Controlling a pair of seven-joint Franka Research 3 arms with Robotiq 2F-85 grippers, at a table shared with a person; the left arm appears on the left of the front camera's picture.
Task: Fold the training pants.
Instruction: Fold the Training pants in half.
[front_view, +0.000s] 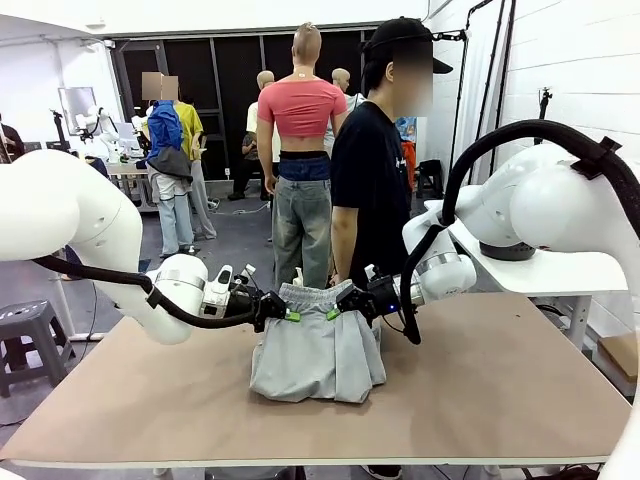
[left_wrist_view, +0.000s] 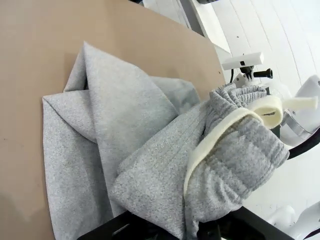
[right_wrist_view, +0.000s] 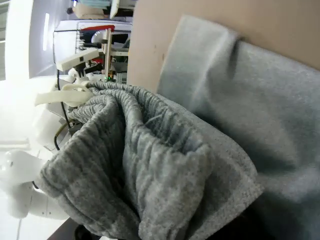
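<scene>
Training pants (front_view: 316, 350) at centre of counter (front_view: 520, 400), waistband lifted at 12 o'clock, legs trailing toward 6 o'clock. Left fingers (front_view: 288, 314) clamped on waistband's 9 o'clock corner, right fingers (front_view: 333, 313) clamped on its 3 o'clock corner. Probably a thin pinch on bunched elastic; hard to judge from wrist views. Risk: corner slipping free mid-fold, or uneven carry skewing the fold, dragging legs into wrinkles.

Light grey heathered pants (front_view: 317, 352), cream drawstring (left_wrist_view: 235, 120) at the waistband. Tan-brown table (front_view: 500, 390), plain. White arms (front_view: 60, 215), black grippers with green pads (front_view: 292, 316). Person (front_view: 372, 190) behind in black shirt and black cap.
</scene>
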